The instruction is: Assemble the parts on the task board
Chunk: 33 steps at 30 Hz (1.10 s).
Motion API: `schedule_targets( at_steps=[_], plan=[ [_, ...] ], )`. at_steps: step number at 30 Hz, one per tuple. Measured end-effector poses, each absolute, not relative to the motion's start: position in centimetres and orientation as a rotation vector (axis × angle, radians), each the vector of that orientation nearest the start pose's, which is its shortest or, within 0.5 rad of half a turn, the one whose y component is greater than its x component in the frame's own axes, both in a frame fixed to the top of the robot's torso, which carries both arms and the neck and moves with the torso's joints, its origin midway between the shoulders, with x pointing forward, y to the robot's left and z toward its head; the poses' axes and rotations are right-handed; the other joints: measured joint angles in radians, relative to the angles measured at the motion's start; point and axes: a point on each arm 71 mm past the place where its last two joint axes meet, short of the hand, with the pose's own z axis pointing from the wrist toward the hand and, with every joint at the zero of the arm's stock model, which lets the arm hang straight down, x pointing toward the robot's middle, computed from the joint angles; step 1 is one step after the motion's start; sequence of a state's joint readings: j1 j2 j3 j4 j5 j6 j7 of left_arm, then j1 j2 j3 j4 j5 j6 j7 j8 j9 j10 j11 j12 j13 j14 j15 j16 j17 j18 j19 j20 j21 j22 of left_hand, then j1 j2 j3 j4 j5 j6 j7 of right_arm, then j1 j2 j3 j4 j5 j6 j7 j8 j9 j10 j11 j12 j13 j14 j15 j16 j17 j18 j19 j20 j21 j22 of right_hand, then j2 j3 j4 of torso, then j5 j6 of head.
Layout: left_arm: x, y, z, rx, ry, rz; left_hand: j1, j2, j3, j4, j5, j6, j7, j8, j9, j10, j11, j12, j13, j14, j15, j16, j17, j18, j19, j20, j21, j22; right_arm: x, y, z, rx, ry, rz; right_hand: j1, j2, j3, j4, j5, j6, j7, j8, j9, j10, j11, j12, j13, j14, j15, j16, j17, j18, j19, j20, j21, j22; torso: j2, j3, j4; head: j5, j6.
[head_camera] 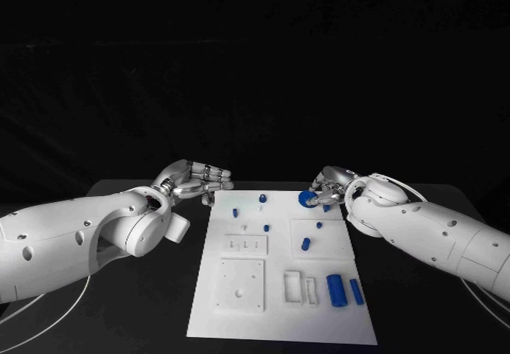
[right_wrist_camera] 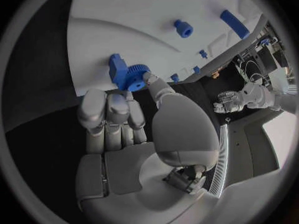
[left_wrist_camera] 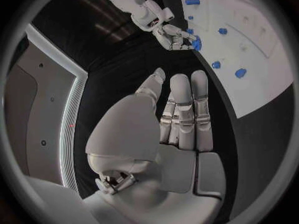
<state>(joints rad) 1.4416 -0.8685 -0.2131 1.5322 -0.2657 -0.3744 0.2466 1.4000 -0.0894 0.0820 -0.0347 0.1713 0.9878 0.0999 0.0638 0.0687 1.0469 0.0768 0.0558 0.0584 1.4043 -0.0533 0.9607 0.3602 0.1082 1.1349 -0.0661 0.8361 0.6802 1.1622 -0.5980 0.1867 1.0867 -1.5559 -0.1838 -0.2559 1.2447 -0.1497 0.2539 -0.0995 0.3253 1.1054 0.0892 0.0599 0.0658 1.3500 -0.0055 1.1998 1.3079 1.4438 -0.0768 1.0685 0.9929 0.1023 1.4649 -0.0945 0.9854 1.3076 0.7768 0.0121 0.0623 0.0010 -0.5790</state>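
Look at the black table (head_camera: 138,295): the white board (head_camera: 278,324) lies in the middle of it, and all around is dark. Your right hand (head_camera: 327,186) is at the board's far right corner, and its fingers pinch a blue gear (head_camera: 308,198) there. Your left hand (head_camera: 197,182) is off the board's far left corner, over the table, fingers nearly straight and holding nothing. Two blue bars (head_camera: 344,290) lie on the board near its near right corner.

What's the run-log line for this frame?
right hand: holds small blue toothed gear at far edge of white task board | left hand: fingers nearly straight, holding nothing, off board
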Motion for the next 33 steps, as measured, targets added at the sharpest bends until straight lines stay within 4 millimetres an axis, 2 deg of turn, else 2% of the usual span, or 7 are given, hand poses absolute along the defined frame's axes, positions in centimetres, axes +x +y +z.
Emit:
schedule_targets(
  at_steps=[6, 16, 21, 29, 33],
  plan=[
    [50.5, 22.1, -12.7, -0.752, 1.541, -1.285, 0.000, 0.000, 0.000, 0.000, 0.000, 0.000, 0.000, 0.000, 0.000, 0.000, 0.000, 0.000, 0.000, 0.000, 0.000, 0.000, 0.000, 0.000, 0.000, 0.000, 0.000, 0.003, 57.7, -22.0, -16.8, 0.068, 1.668, 0.346, -0.013, 0.008, 0.068, -0.014, -0.016, 0.028, -0.010, -0.003, 0.000, 0.014, -0.011, 0.011, 0.000, 0.004, -0.004, 0.000, 0.000, -0.002, 0.002, -0.006, 0.000, 0.000, 0.000, 0.0002, -0.0002, -0.002, -0.002],
    [50.5, 22.2, -12.7, -0.752, 1.541, -1.285, 0.000, 0.000, 0.000, 0.000, 0.000, 0.000, 0.000, 0.000, 0.000, 0.000, 0.000, 0.000, 0.000, 0.000, 0.000, 0.000, 0.000, 0.000, 0.000, 0.000, 0.000, 0.003, 57.4, -21.6, -16.7, 0.036, 1.626, 0.334, -0.015, 0.006, 0.089, -0.021, -0.032, 0.030, -0.011, 0.001, 0.006, 0.016, -0.017, 0.020, 0.000, 0.003, -0.011, 0.000, 0.003, -0.002, 0.002, -0.009, 0.013, 0.000, -0.001, 0.0001, -0.0012, -0.006, 0.000],
    [50.5, 22.4, -12.7, -0.754, 1.539, -1.281, 0.000, 0.000, 0.000, 0.000, 0.000, 0.000, 0.000, 0.000, 0.000, 0.000, 0.000, 0.000, 0.000, 0.000, 0.000, 0.000, 0.000, 0.000, 0.000, 0.000, 0.000, 0.003, 56.8, -21.1, -16.0, 0.003, 1.577, 0.339, -0.015, 0.006, 0.104, -0.016, -0.046, 0.031, -0.011, 0.001, 0.006, 0.019, -0.020, 0.020, 0.000, 0.003, -0.011, 0.000, 0.005, -0.002, -0.001, -0.013, 0.016, 0.000, -0.002, 0.0001, -0.0021, -0.002, 0.000],
    [50.7, 22.8, -12.7, -0.759, 1.533, -1.270, 0.000, 0.000, 0.000, 0.000, 0.000, 0.000, 0.000, 0.000, 0.000, 0.000, 0.000, 0.000, 0.000, 0.000, 0.000, 0.000, 0.000, 0.000, 0.000, 0.000, 0.000, 0.003, 55.5, -18.7, -13.4, -0.068, 1.473, 0.392, -0.015, -0.004, 0.111, -0.010, -0.054, 0.032, -0.012, 0.001, 0.006, 0.019, -0.020, 0.020, 0.000, 0.003, -0.011, 0.000, 0.006, -0.003, 0.002, -0.016, 0.017, 0.000, -0.008, -0.0018, -0.0072, 0.006, 0.000],
    [50.8, 22.9, -12.7, -0.760, 1.530, -1.266, 0.000, 0.000, 0.000, 0.000, 0.000, 0.000, 0.000, 0.000, 0.000, 0.000, 0.000, 0.000, 0.000, 0.000, 0.000, 0.000, 0.000, 0.000, 0.000, 0.000, 0.000, 0.003, 54.8, -17.2, -12.8, -0.099, 1.440, 0.421, -0.015, -0.004, 0.113, -0.007, -0.059, 0.032, -0.012, 0.001, 0.005, 0.019, -0.020, 0.020, 0.000, 0.003, -0.011, 0.000, 0.006, -0.004, 0.002, -0.016, 0.017, 0.000, -0.012, -0.0026, -0.0091, 0.012, 0.000]
  ],
)
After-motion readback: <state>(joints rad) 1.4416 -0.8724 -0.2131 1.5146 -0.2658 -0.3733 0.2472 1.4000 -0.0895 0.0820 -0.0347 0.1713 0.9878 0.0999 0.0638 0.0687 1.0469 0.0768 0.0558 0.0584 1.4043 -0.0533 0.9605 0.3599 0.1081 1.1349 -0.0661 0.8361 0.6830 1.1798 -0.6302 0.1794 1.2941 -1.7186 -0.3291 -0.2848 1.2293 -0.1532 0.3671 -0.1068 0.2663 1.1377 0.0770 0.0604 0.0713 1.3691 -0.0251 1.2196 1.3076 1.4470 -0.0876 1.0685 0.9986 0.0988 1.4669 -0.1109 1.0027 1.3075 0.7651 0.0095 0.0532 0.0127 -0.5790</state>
